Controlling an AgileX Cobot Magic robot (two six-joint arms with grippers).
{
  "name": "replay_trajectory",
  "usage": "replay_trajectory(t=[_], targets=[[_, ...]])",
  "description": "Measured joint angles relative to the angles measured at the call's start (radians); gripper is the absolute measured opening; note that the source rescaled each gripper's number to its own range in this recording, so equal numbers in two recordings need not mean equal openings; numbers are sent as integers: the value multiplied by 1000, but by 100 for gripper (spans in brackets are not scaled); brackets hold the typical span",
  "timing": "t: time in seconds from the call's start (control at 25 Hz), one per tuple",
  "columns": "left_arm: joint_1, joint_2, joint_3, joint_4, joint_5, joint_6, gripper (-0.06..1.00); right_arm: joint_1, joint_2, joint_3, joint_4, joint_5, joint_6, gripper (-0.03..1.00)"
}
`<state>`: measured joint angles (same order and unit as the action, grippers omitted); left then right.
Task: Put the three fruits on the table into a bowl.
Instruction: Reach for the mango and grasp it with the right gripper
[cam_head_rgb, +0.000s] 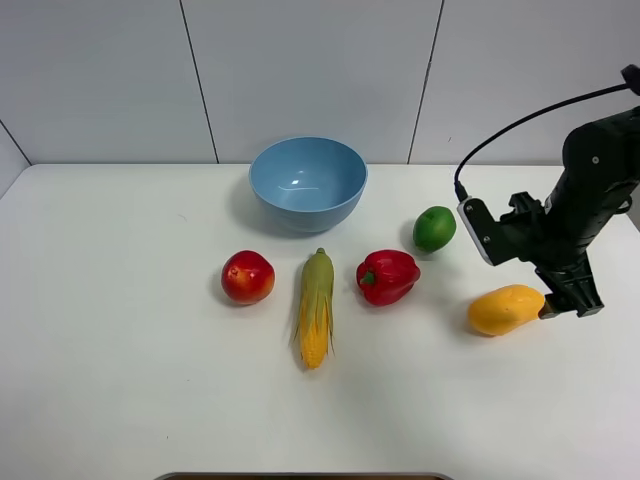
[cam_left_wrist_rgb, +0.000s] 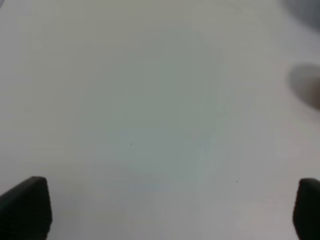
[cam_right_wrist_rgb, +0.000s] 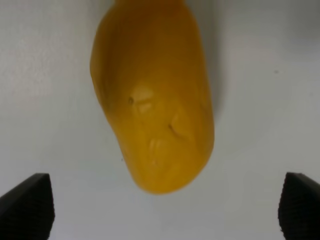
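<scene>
The table (cam_head_rgb: 120, 400) is white and broad, and all things of the task lie on it. The bowl (cam_head_rgb: 305, 212) stands at the far middle and is empty, so in my judgement no fruit is put in yet.

The mango (cam_head_rgb: 506, 309) lies on the right side, well apart from the bowl. The apple (cam_head_rgb: 248, 277) lies to the left, in front of the bowl. The small green fruit (cam_head_rgb: 434, 228) lies to the right of the bowl. Between them lie a corn cob (cam_head_rgb: 316, 308) and a red pepper (cam_head_rgb: 387, 276), which are not to be taken.

The right gripper (cam_right_wrist_rgb: 164, 205) is released, with its jaws standing wide. It is low, at the outer end of the mango, and holds nothing. I cannot tell if it touches the fruit. The left gripper (cam_left_wrist_rgb: 165, 207) is also released and has only bare table under it.

The step in hand seems to be the grasp of the mango. To do it well, the right gripper should go further along the fruit, until the jaws stand on both sides of its thick middle, across the short way. It should close softly, because the skin is smooth and round and may slip out. Then it should lift high enough to pass over the green fruit on the way to the bowl.
</scene>
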<state>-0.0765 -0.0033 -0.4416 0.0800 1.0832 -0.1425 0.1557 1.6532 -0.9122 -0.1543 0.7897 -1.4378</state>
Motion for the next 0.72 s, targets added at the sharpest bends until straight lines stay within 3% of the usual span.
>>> replay_trajectory(t=[0.72], targets=[[0,0,0,0,0,0,96,0,174,0,3,-94,0,89]])
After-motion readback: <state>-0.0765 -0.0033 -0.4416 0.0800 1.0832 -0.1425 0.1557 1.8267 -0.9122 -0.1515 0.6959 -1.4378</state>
